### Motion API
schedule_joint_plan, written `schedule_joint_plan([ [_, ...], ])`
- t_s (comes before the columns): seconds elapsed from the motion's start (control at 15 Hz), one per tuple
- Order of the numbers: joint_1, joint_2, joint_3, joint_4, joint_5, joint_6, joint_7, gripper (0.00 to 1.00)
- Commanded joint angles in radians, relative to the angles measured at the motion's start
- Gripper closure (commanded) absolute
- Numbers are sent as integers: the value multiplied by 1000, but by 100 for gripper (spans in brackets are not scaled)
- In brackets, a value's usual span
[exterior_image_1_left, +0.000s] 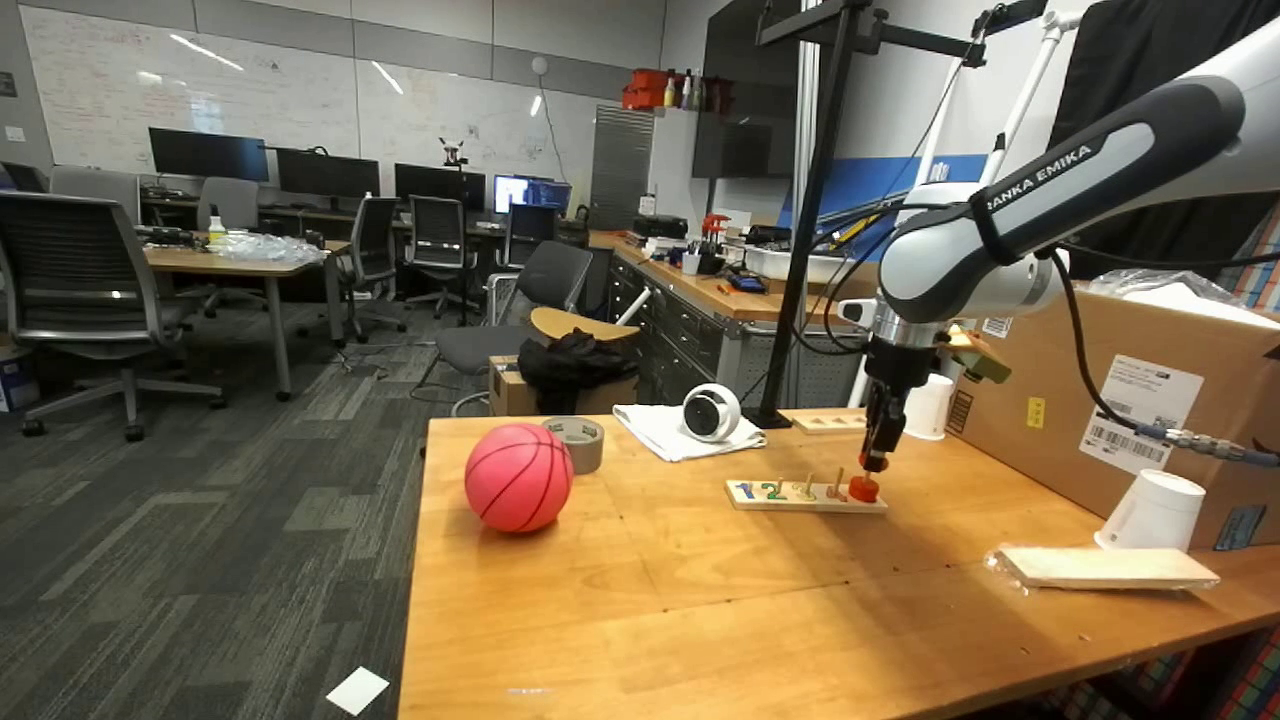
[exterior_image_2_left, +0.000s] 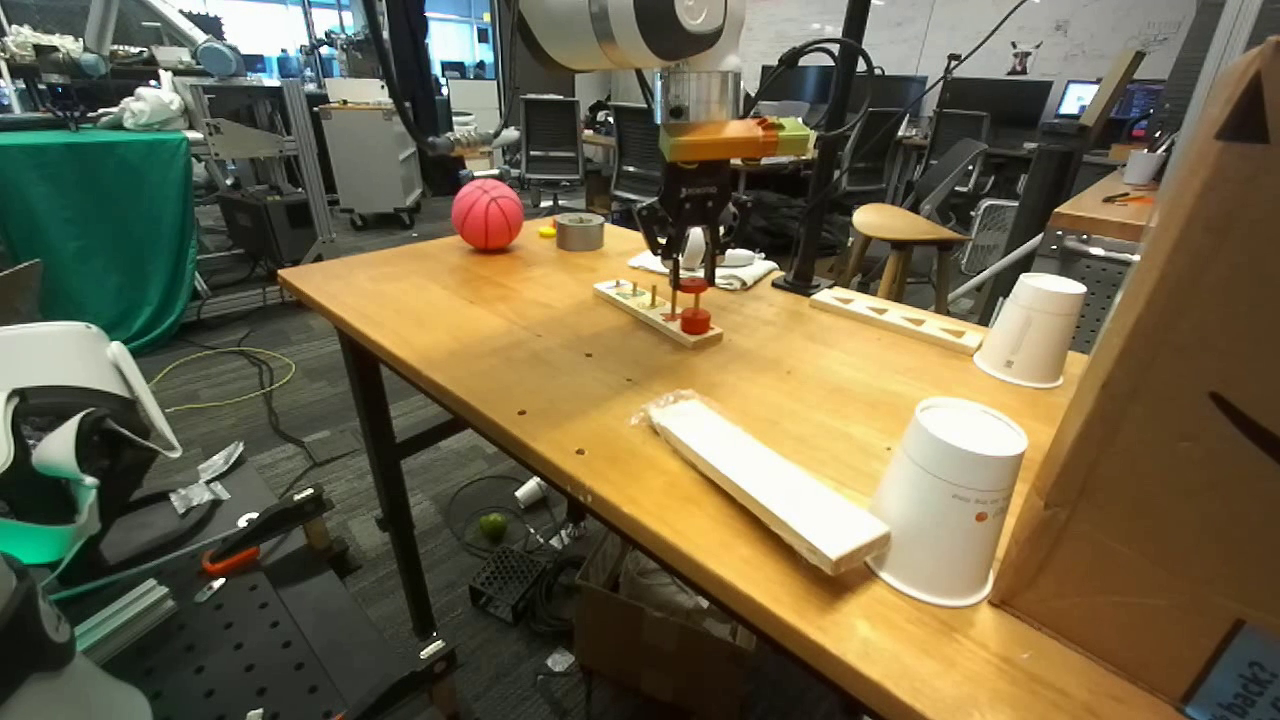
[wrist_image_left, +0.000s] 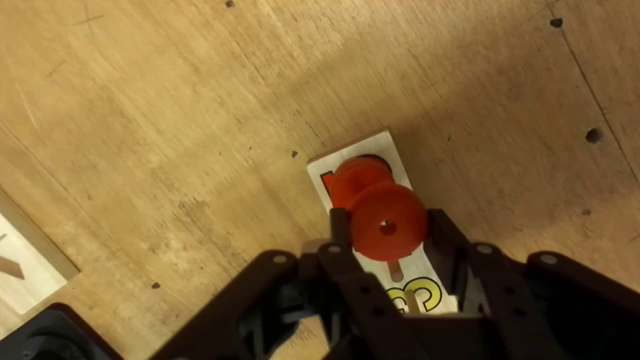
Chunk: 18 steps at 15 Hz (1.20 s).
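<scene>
Red ring (wrist_image_left: 389, 207), clamped in the gripper (exterior_image_2_left: 693, 283) — below it, the numbered peg board (exterior_image_1_left: 808, 504), its length running roughly crosswise to the grip.

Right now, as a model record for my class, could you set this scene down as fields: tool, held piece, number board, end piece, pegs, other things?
tool: shut on the held piece
held piece: red, round, with a centre hole
number board: light wood, under the held piece
end piece: red, at the board's end, below the held piece with a gap between
pegs: upright, one at the yellow 3
other things: pink ball, tape roll, two upside-down white cups
</scene>
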Motion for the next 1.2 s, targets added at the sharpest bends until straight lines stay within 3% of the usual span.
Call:
schedule_joint_plan([
  [0.0,-8,-7,7,-18,24,37,-22,83],
  [1.13,-12,11,-6,2,3,36,-28,83],
])
